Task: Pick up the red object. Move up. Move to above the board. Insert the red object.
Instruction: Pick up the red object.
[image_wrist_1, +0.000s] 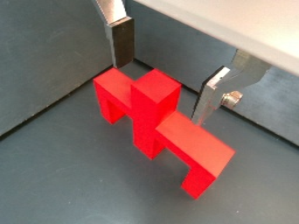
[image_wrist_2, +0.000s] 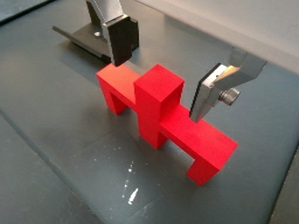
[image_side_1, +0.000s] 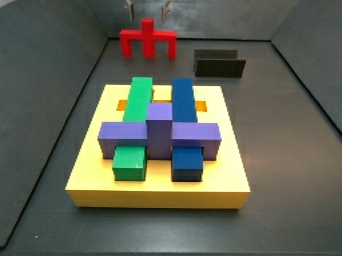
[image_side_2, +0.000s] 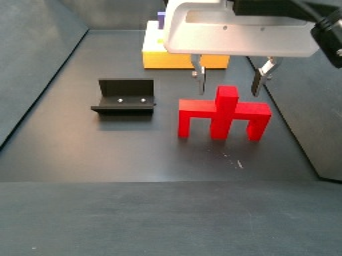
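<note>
I see hand (image_wrist_2: 170, 66) released, fingers either side of stub | red object (image_wrist_2: 160, 114) just below, rigid, light-looking | grip its upright stub | board (image_side_1: 160, 185) well apart

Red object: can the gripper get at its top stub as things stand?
Probably yes. The gripper hangs open right over the red object, jaws either side of the upright stub, nothing between them. The fixture stands off to the side, clear of the way down.

pincer (image_wrist_2: 170, 68) open, straddling red object (image_wrist_2: 162, 114)
</note>
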